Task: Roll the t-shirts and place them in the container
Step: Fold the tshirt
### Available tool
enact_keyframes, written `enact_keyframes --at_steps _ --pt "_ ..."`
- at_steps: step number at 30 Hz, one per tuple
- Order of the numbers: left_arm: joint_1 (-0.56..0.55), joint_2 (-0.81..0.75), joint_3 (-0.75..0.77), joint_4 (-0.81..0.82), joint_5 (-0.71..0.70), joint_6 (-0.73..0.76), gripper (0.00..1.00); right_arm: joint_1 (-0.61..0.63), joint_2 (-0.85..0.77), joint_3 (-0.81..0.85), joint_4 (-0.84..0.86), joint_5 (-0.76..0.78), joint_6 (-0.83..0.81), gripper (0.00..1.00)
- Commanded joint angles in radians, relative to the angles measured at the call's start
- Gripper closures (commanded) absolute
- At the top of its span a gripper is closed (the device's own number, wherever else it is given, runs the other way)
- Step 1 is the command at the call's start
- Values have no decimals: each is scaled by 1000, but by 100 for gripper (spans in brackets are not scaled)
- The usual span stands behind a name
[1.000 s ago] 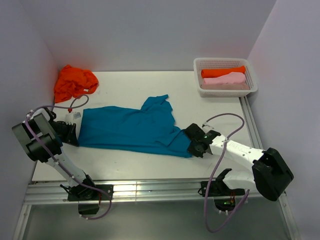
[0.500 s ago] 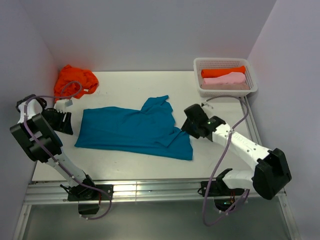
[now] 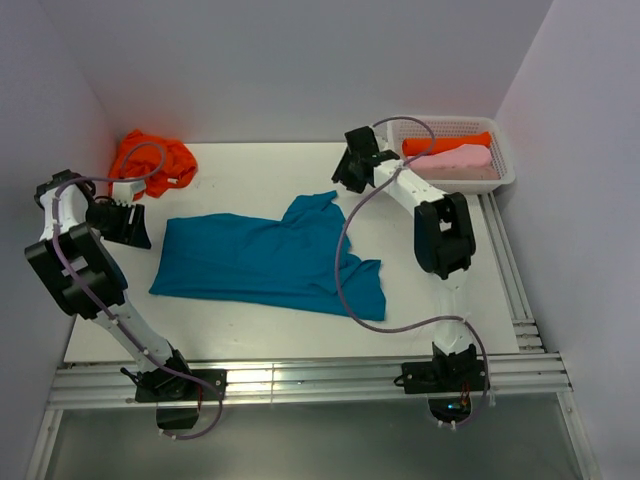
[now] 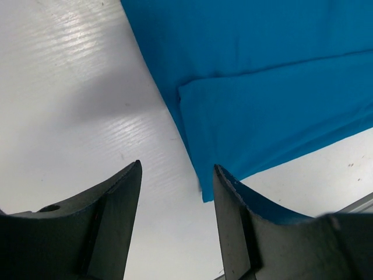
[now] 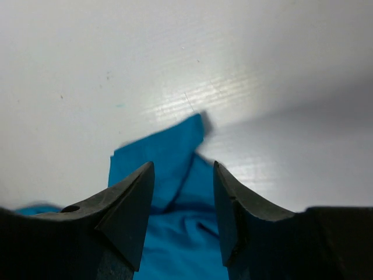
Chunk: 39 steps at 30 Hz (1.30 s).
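A teal-blue t-shirt lies spread across the middle of the table, one flap sticking up toward the back. My left gripper hovers open just off its left edge; the left wrist view shows the teal t-shirt's corner ahead of my open left gripper, which holds nothing. My right gripper hangs open beyond the flap, near the basket. In the right wrist view the teal flap lies under my empty right gripper. An orange t-shirt sits crumpled at the back left.
A white lattice basket stands at the back right, holding a rolled orange t-shirt and a rolled pink t-shirt. Walls close in on the left, back and right. A metal rail runs along the table's near edge.
Both grippers opened and let go of the teal t-shirt. The left one rose and moved toward the back; the right arm swung from the shirt's near right corner to the back, beside the basket.
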Motion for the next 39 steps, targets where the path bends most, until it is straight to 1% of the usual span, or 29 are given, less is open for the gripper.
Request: enact_keyframes --at_steps 1,2,5,9,14,17,19,24,25,28,29,32,38,39 --pt "-2 2 19 9 37 -19 43 -9 113 154 -60 -65 -34 48" --pt "-2 1 15 15 35 -19 43 -9 136 201 -66 -102 -31 47" --pt "-2 -4 2 20 34 -13 43 -9 199 255 -107 -117 -6 48" --pt "-1 -4 -7 26 35 -9 44 -4 189 183 -48 -137 23 48" --pt "-2 11 -4 26 41 -2 44 2 221 189 -35 -153 23 49" --pt "-1 20 -1 23 47 -1 45 1 261 237 -44 -153 26 58" --pt "-2 22 -2 20 47 5 46 1 277 252 -44 -159 24 61" --pt "-2 22 -13 32 44 5 46 1 281 237 -31 -156 27 63" --pt "-1 25 -13 32 44 5 46 1 273 232 -26 -153 26 64" --pt "-1 33 -13 29 49 4 47 1 247 214 -6 -121 21 84" --pt "-2 33 -16 29 50 4 47 2 238 202 6 -107 15 92" --pt "-2 30 -22 41 46 2 48 11 184 169 80 -56 -14 97" --pt "-1 30 -33 50 41 5 48 47 104 177 135 66 -127 100" --pt "-1 30 -36 53 37 5 48 62 91 183 140 109 -143 100"
